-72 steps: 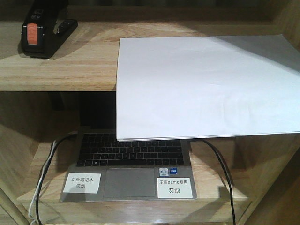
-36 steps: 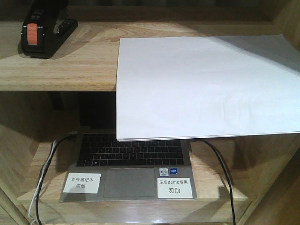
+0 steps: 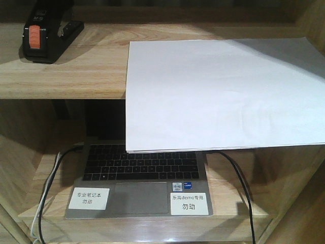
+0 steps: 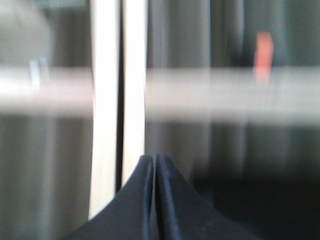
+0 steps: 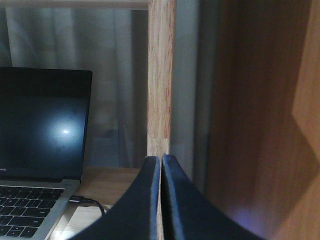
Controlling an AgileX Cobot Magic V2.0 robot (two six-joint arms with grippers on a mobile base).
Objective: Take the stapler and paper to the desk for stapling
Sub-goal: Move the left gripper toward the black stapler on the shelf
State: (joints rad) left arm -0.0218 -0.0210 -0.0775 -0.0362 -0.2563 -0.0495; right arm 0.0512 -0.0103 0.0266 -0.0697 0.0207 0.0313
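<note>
The black stapler [image 3: 46, 31] with an orange tab stands at the far left of the upper wooden shelf [image 3: 86, 66]. White paper [image 3: 218, 94] lies on the same shelf to the right, its front edge hanging out over the laptop below. In the blurred left wrist view an orange patch, likely the stapler [image 4: 263, 56], shows far off at upper right. My left gripper [image 4: 153, 158] is shut with nothing between its fingers. My right gripper [image 5: 161, 158] is shut too, empty, low beside a wooden post [image 5: 160, 75]. Neither gripper appears in the front view. The desk is out of view.
An open laptop [image 3: 142, 178] with two white labels sits on the lower shelf, its screen [image 5: 42, 125] visible in the right wrist view. Black and white cables [image 3: 238, 188] run down past it. A wooden side panel [image 5: 270, 120] stands close on the right.
</note>
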